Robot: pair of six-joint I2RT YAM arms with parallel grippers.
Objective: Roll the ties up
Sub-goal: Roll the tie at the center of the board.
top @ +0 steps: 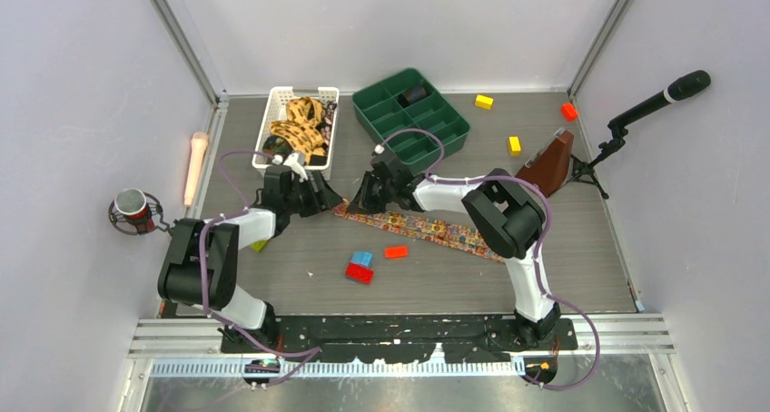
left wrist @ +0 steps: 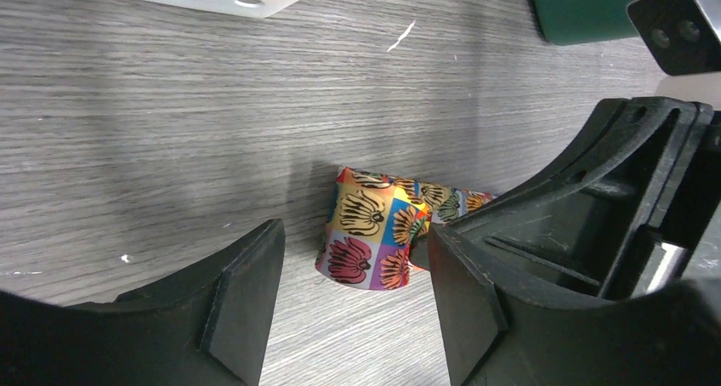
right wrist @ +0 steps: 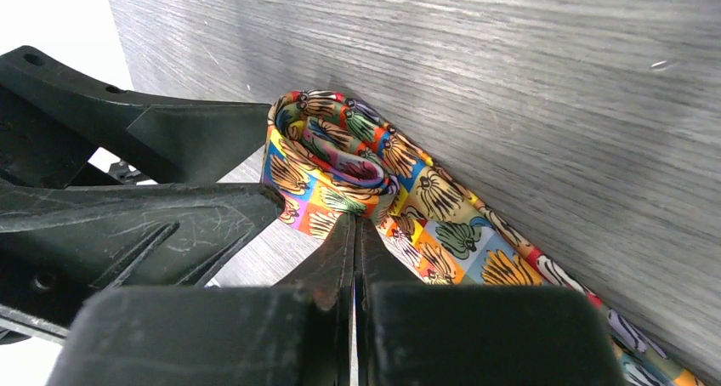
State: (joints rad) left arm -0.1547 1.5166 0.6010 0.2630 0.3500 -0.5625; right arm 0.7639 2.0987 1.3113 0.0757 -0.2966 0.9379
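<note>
One patterned tie point(top: 427, 230) lies flat across the table, its left end curled into a small roll point(left wrist: 370, 237) point(right wrist: 332, 161). My left gripper point(top: 320, 199) point(left wrist: 357, 297) is open. Its fingers point(left wrist: 234, 301) stand either side of the roll and do not touch it. My right gripper point(top: 363, 201) point(right wrist: 353, 224) is shut, its tips pressed against the tie right beside the roll. Whether they pinch fabric is not visible. More ties point(top: 300, 126) are heaped in the white basket point(top: 272, 122).
A green compartment tray point(top: 454, 126) stands behind the right gripper. Red point(top: 360, 273), blue point(top: 362, 259) and orange point(top: 396, 251) blocks lie in front of the tie, and yellow blocks point(top: 515, 144) at the back right. A brown object point(top: 545, 167) and a microphone stand point(top: 654, 108) are at the right.
</note>
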